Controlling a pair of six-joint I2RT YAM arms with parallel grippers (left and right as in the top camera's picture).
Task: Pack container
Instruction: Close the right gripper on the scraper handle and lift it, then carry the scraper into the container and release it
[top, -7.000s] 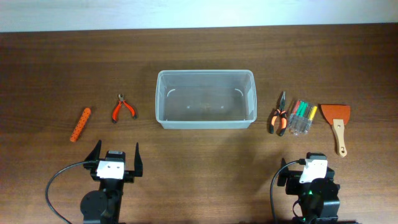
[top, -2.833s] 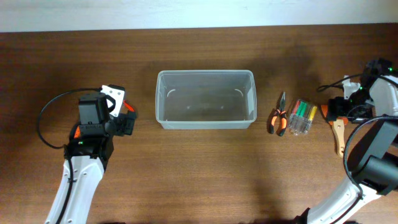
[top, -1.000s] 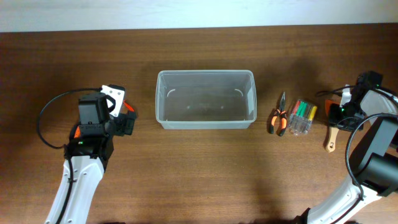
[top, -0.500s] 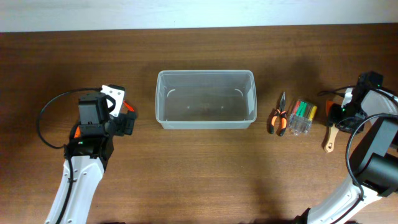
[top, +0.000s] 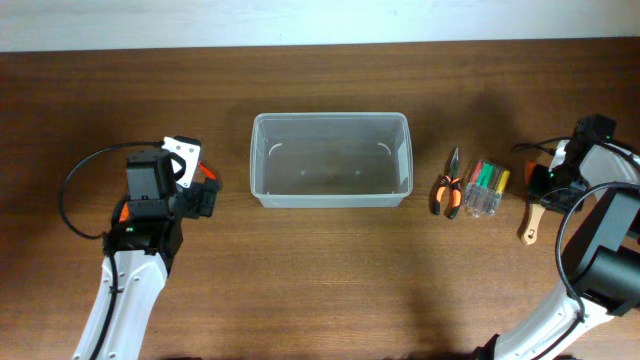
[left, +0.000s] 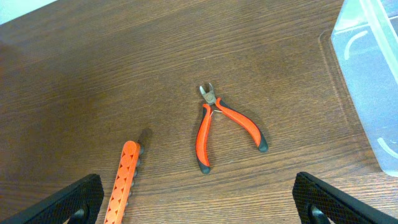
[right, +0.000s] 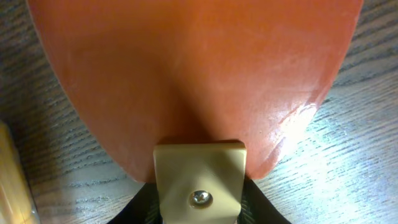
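Container (top: 330, 198): mid-counter (top: 330, 290), empty, long axis left-right.
Right tool (top: 548, 180): well right of container. Looks clamped on the orange scraper (right: 199, 74), though the blade hides the jaws.
Left tool (left: 200, 202): spread wide over cutters (left: 201, 140), just left of container. This is the nearer arm.
Next, my read: scraper travels left to container.

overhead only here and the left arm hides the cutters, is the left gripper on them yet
observer: no, the left wrist view shows the orange cutters lying flat on the table, with the left gripper open and not touching them
operator: anything else near them
observer: an orange ridged bar lies to their left in that view, apart from them
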